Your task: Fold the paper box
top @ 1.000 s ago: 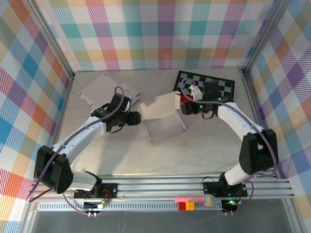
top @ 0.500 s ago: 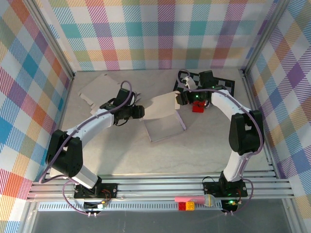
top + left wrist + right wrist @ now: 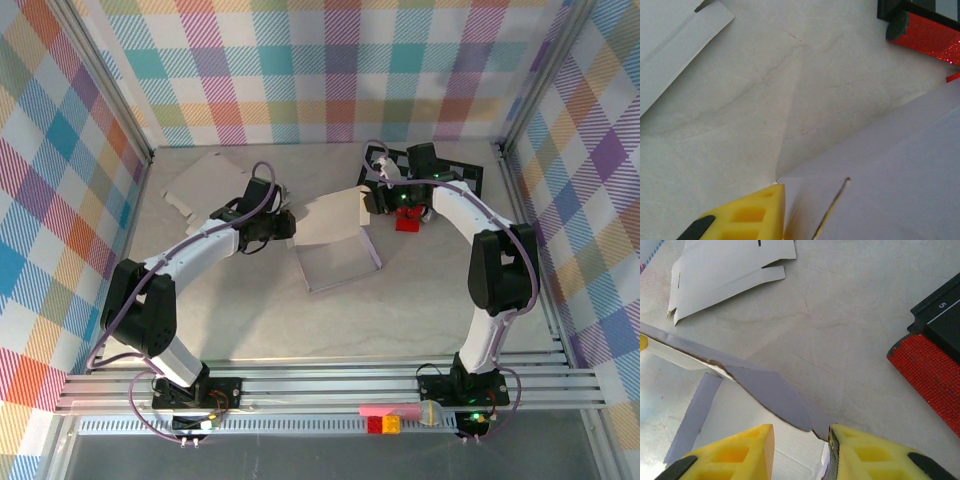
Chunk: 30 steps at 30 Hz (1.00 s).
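My left arm [image 3: 190,255] reaches in across the tabletop [image 3: 420,290], left hand [image 3: 286,226] at the paper box's [image 3: 338,250] left flap. I cannot tell its grip. The right arm [image 3: 470,215] arches over and back; the right hand [image 3: 801,431] is narrow, fingers apart around the right flap's edge. The box sits mid-tabletop.

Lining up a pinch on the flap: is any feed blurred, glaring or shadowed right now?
Top external: even light, sharp, soft shadows on the table. Left wrist: yellow finger close and blurred, paper box soft, red block sparkling. Right wrist: yellow fingers slightly soft, paper box's edge and table crisp, glare at lower left.
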Motion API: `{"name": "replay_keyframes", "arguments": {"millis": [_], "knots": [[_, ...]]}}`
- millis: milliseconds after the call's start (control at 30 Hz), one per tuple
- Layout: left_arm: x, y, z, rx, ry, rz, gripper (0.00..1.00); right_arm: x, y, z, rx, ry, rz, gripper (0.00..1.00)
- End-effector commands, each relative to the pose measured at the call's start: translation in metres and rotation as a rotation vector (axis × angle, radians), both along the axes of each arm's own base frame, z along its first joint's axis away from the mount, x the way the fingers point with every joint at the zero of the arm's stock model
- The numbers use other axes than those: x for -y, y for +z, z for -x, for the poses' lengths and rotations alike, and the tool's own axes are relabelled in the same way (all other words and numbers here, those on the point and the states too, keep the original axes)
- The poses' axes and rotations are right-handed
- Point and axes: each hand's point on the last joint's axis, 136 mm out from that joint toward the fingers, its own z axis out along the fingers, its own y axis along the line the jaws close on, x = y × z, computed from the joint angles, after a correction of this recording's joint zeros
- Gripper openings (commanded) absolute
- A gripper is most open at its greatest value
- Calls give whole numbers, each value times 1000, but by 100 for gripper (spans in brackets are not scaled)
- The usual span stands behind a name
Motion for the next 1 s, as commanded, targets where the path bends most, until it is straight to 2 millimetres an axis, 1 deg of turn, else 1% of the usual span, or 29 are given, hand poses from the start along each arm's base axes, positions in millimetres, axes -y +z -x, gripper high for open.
{"name": "replay_keyframes", "arguments": {"millis": [0,300,433,567,700,767,833,967], "knots": [[4,9,-10,14,2,22,18,-8,4,1,9,13,13,32],[3,8,-11,8,12,16,8,-6,4,-5,42,-34,66,21],[3,6,-12,3,21,15,6,-4,8,-6,63,-73,76,15],[5,7,-14,11,26,12,7,-7,8,-5,89,-159,110,8],[6,9,-16,22,16,1,6,-1,14,-6,127,-233,109,8],[7,10,-16,25,-1,-12,6,0,17,-6,138,-230,110,8],[6,11,-17,24,-9,-26,6,-3,20,-7,135,-201,111,5],[5,13,-19,31,-5,-39,10,-7,19,-7,112,-188,103,0]]}}
